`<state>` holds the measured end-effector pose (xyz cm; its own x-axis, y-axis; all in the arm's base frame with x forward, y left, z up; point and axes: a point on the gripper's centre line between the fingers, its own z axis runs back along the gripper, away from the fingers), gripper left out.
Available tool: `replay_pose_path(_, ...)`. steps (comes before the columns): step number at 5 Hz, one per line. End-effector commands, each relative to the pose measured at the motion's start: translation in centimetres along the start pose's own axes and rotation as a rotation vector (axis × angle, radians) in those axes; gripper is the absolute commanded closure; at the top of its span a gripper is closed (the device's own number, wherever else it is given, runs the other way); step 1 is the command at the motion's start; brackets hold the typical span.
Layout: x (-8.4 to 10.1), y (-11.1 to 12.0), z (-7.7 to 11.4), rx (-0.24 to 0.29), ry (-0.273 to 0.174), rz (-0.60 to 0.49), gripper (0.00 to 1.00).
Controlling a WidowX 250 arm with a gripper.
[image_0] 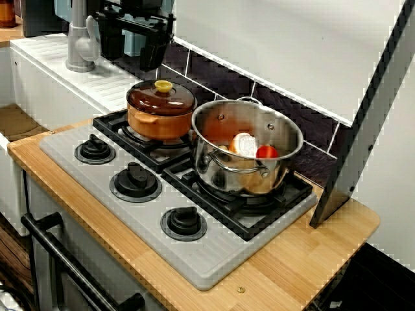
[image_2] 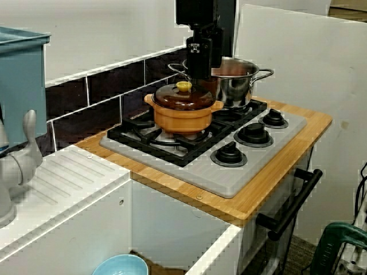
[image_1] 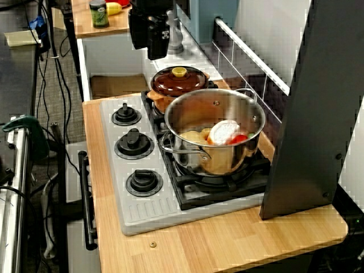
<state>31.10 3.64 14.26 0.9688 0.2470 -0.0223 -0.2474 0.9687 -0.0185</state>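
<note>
The gripper (image_2: 199, 73) is seen in all three views, and its fingers are parted wide; nothing is held by it. In the view from the sink side it is hung in the air just above the orange pot (image_2: 183, 117), near the yellow knob (image_2: 183, 86) of the brown lid (image_2: 182, 98) but apart from it. The orange pot is set, lid on, on the burner at the faucet (image_0: 79, 39) end of the stove (image_0: 214, 259). Just beside it a steel pot (image_0: 220, 165) is stood uncovered, and a white-and-orange item (image_0: 245, 144) and a red one (image_0: 266, 152) are seen inside. Three black dials (image_0: 135, 181) are lined along the stove's front edge.
</note>
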Motion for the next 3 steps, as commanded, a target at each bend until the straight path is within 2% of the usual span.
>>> replay_pose_path(1, 0.81, -0.11, 1.43, 0.044, -0.006, -0.044, 0.00)
replay_pose_path(2, 1.00, -0.22, 1.46, 0.061, 0.017, -0.074, 0.00)
replay_pose_path(3, 1.26, -0.66, 1.14, 0.060, 0.019, -0.097, 0.00)
